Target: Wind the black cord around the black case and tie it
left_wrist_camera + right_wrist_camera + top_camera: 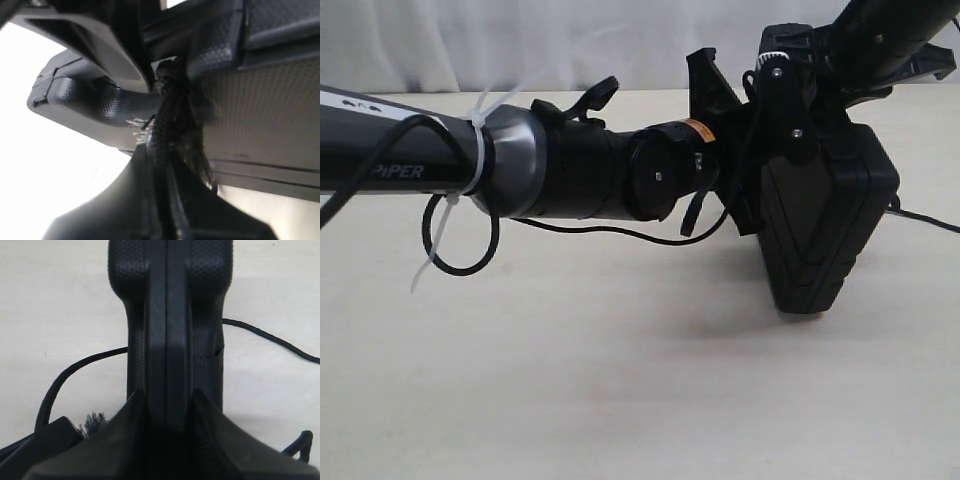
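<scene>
Right gripper is clamping the black case, holding it on edge over the table's right side. Left gripper is pinching the black cord beside the case. The cord is trailing slack, so wrapping looks barely begun and the tie isn't done yet.

Low side-on exterior, wrist cameras tight on black case

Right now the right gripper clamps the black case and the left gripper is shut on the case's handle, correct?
Not quite. The left gripper is shut on the black cord, beside the handle, not on it; the left wrist view shows this. The right gripper does clamp the black case.
</scene>
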